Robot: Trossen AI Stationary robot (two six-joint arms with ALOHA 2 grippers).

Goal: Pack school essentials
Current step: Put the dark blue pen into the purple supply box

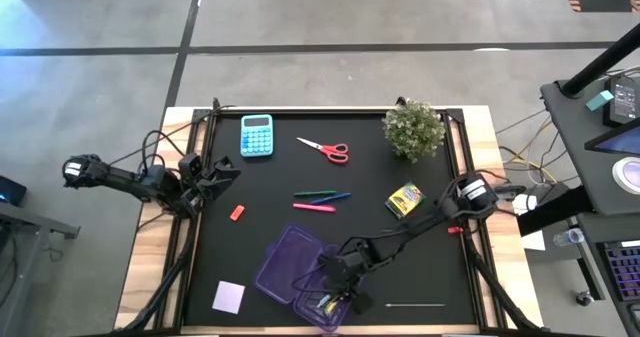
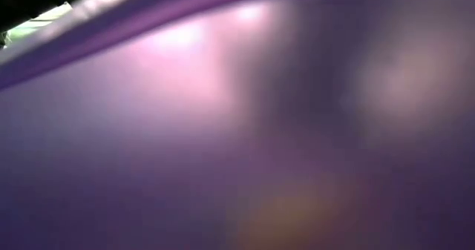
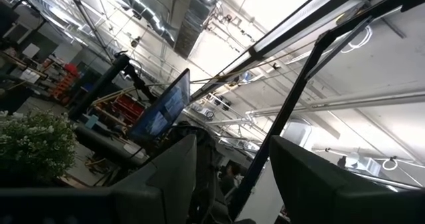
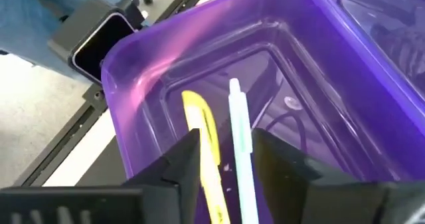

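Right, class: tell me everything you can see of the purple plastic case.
The purple plastic case is translucent, glossy plastic, lying open at the table's near edge, its lid spread beside the tub. The tub has rounded corners and smooth walls. Inside lie a yellow pen and a pale green-white pen. The right gripper hangs over the tub, its fingers open. The low view is filled by the case's purple wall.

**Black table top, scattered with supplies**

Lying on the black table point(image 1: 270, 192) around the purple case point(image 1: 296, 267): lilac note pad point(image 1: 228, 296) beside it, pens point(image 1: 322, 199) just beyond, then scissors point(image 1: 326, 149), calculator point(image 1: 256, 135), crayon box point(image 1: 404, 199), potted plant point(image 1: 414, 128), red eraser point(image 1: 237, 213).
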